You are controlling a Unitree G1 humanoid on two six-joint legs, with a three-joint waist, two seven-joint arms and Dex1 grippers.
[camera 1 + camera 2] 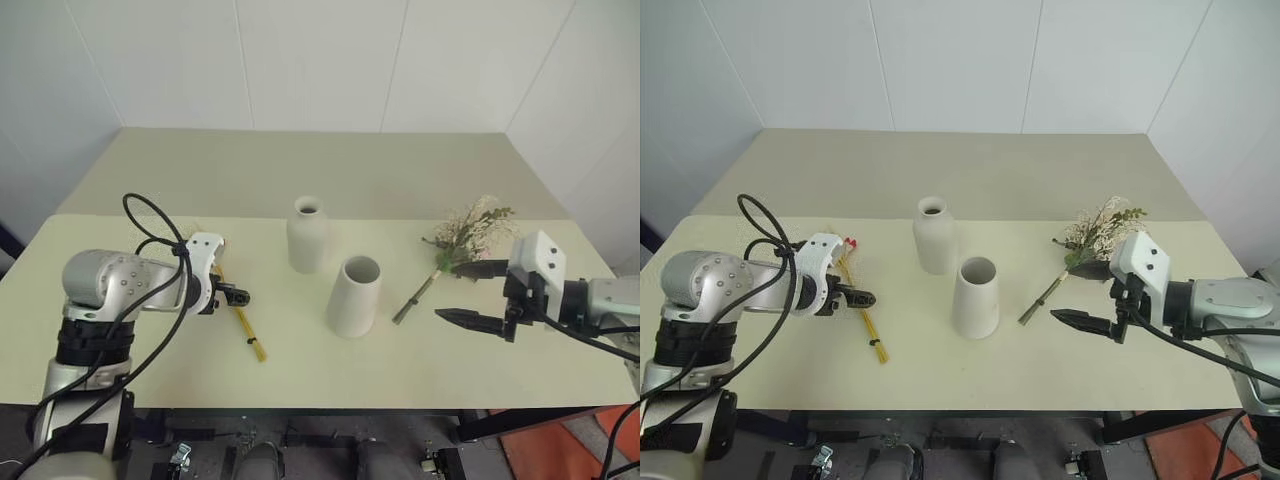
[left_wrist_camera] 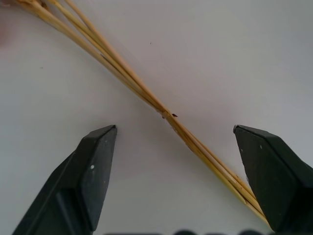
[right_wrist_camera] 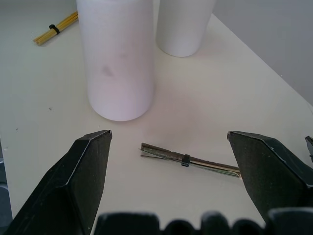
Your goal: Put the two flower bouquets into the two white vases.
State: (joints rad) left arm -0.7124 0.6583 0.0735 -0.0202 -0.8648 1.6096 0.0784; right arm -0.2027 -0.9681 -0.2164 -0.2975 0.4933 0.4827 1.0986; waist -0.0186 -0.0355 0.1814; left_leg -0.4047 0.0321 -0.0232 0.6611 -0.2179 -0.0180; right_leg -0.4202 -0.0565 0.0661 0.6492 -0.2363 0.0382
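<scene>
The slim bouquet of yellow straw stems [image 1: 246,327] lies on the table at the left, its small red blooms [image 1: 848,241] by my left wrist. My left gripper [image 2: 173,128] is open and points down at it, one finger on each side of the stems [image 2: 146,95] without touching them. The bushier bouquet of green leaves and cream sprigs [image 1: 467,232] lies at the right, its stem end [image 3: 190,160] pointing toward the vases. My right gripper [image 1: 462,293] hovers open just beside that stem. The bottle-shaped white vase [image 1: 308,235] and the wide-mouthed cone vase [image 1: 355,297] stand upright mid-table.
The pale table [image 1: 300,170] reaches back to a grey-beige band before white walls. Its front edge [image 1: 330,404] runs well in front of both grippers. The cone vase [image 3: 117,58] stands between my right gripper and the straw stems [image 3: 56,28].
</scene>
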